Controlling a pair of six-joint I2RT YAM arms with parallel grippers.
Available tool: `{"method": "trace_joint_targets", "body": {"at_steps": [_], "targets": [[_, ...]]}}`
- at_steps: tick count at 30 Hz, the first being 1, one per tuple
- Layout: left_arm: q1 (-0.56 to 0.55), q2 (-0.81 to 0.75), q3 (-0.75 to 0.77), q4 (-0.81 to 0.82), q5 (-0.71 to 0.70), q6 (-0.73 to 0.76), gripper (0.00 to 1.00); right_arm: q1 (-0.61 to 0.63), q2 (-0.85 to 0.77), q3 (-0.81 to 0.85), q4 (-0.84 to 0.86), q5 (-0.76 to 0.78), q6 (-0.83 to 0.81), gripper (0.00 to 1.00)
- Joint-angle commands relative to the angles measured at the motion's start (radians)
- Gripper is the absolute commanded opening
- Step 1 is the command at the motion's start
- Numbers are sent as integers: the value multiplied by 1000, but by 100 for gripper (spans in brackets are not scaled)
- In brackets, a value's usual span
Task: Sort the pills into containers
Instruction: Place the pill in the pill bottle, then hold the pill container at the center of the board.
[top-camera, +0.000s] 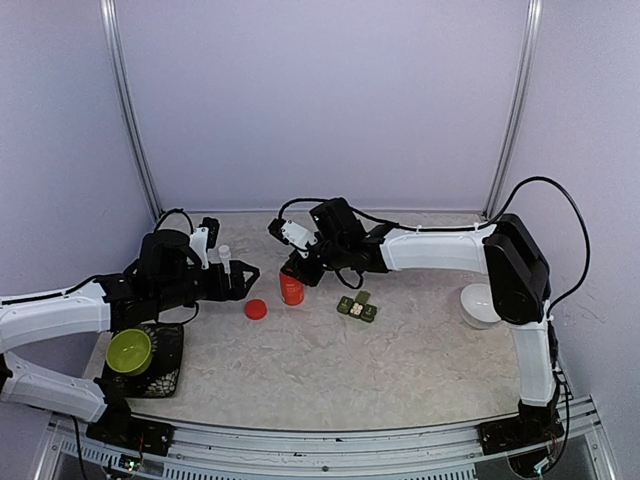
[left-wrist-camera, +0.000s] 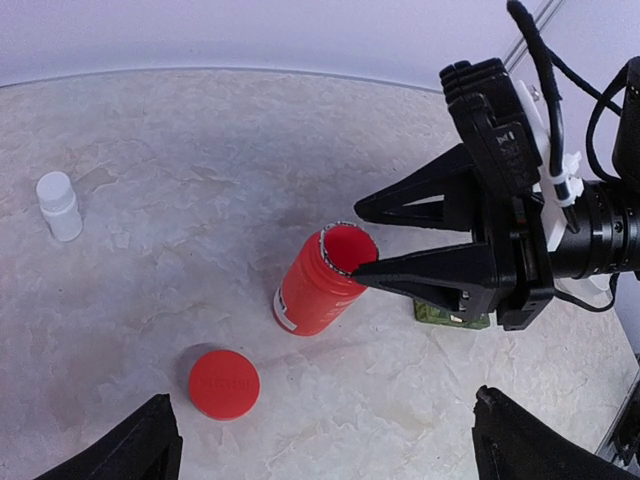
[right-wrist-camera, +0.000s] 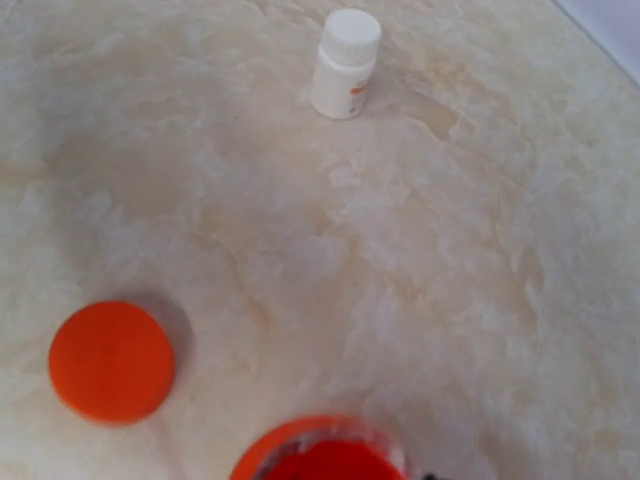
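Green pill box (top-camera: 356, 307) is sitting on the surface (top-camera: 420, 360), its long axis running roughly left-right, cells facing up, and a few whitish pills (top-camera: 368, 313) seem to be lying inside. Just behind it and to its left, the right hand (left-wrist-camera: 358, 241) is hovering around the uncapped orange bottle (left-wrist-camera: 315, 290), fingers parted, not clamping. So the right arm's way nearer. Left hand (top-camera: 245, 278) is hanging wide open, holding nothing.

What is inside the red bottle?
The red bottle stands open, with its red cap lying beside it. Through the mouth only the red inner wall shows. The bottom is hidden by the bottle's own side, so anything lying down there cannot be seen.
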Motion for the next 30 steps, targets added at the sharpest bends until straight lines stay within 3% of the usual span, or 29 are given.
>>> {"method": "trace_joint_targets", "body": {"at_steps": [1, 8, 13, 20, 26, 30], "targets": [[-10, 50, 32, 43, 31, -5, 99, -42, -130, -98, -3, -23, 112, 46], [-110, 257, 157, 82, 20, 9, 99, -192, -393, -440, 42, -116, 330, 62], [-173, 449, 311, 86, 11, 9, 99, -327, -486, -615, 63, -209, 464, 68], [-209, 737, 550, 54, 8, 15, 97, -414, -453, -695, 107, -305, 573, 70], [-214, 869, 661, 41, 14, 21, 90, -429, -390, -701, 141, -334, 636, 70], [-211, 900, 672, 40, 8, 21, 78, -433, -347, -701, 170, -368, 693, 71]]}}
